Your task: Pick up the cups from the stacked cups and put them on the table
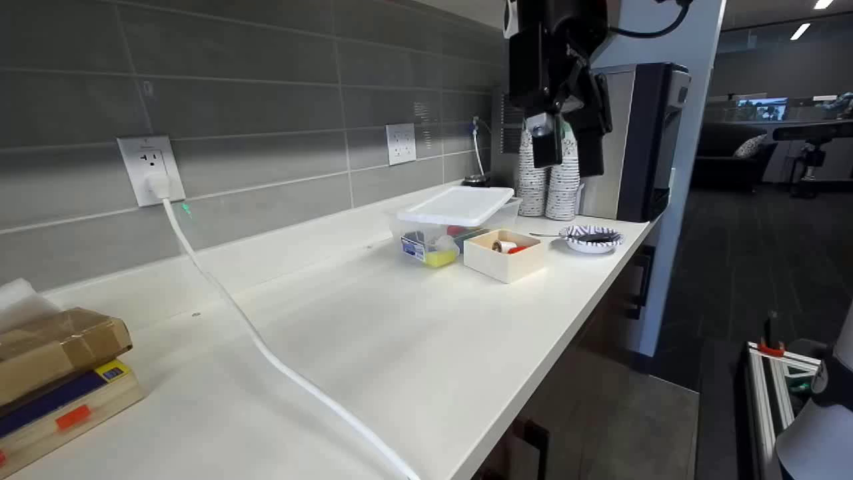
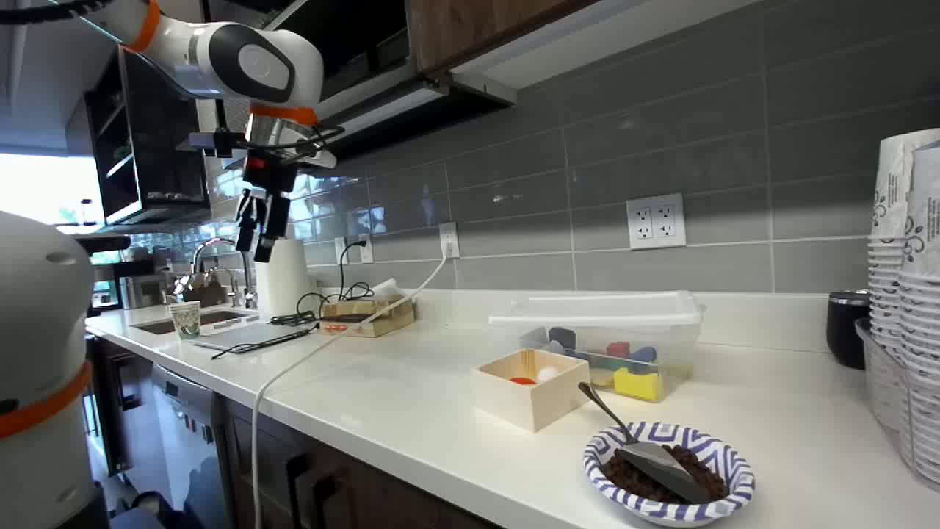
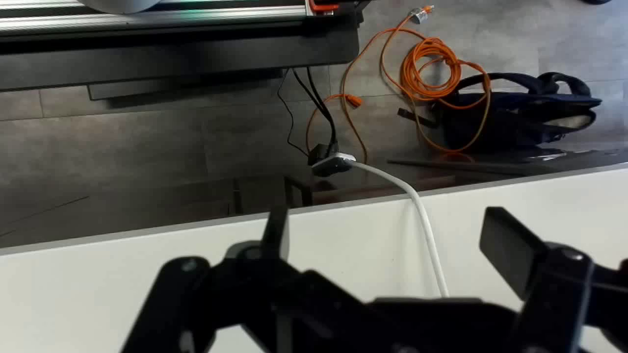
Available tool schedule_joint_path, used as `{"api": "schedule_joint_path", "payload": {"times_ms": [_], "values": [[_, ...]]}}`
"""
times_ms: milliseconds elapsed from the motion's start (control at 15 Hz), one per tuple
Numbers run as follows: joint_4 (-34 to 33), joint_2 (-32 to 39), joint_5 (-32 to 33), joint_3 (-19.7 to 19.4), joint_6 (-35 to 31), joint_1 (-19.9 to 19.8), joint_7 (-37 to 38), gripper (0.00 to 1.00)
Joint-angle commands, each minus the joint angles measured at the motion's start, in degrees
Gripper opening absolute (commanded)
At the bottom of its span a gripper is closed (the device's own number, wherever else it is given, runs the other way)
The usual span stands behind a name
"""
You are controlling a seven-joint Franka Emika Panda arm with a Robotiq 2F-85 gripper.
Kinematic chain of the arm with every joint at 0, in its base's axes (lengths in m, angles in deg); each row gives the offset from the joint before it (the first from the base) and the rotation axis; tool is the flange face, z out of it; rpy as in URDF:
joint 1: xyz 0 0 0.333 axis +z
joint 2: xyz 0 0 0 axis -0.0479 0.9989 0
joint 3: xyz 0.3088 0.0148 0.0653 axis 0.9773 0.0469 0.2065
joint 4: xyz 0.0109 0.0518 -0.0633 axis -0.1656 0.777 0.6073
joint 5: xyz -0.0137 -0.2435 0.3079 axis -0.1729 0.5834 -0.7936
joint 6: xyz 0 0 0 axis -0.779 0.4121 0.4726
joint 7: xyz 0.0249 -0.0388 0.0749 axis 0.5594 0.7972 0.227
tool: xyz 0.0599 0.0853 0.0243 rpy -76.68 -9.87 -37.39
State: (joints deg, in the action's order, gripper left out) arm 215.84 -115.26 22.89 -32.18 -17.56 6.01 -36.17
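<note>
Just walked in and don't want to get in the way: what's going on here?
A robot arm is meant to take cups from the tall stacks and set them on the counter. Its hand hangs open and empty above the counter, well away from the stacks, so nothing is being handled at the moment.

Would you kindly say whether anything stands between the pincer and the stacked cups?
Yes, low down: the lidded plastic bin and the wooden box sit on the table between the pincer and the stacked cups, with the patterned bowl nearer the front edge. The pincer hangs higher, so a raised path looks unobstructed.
</note>
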Motion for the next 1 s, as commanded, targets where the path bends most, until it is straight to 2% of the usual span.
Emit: {"api": "schedule_joint_path", "payload": {"times_ms": [0,267,400,667,933], "values": [[-0.1,-0.1,-0.5,1.1,0.3,-1.4,-0.6,1.0],[-0.1,-0.1,-0.5,1.1,0.3,-1.4,-0.6,1.0],[-0.7,-0.1,0.1,0.7,-1.4,-3.1,0.7,1.0],[-2.2,0.2,1.8,-0.6,-7.1,-8.4,3.7,1.0],[-5.2,2.8,5.5,-3.6,-13.4,-15.2,6.0,1.0]]}}
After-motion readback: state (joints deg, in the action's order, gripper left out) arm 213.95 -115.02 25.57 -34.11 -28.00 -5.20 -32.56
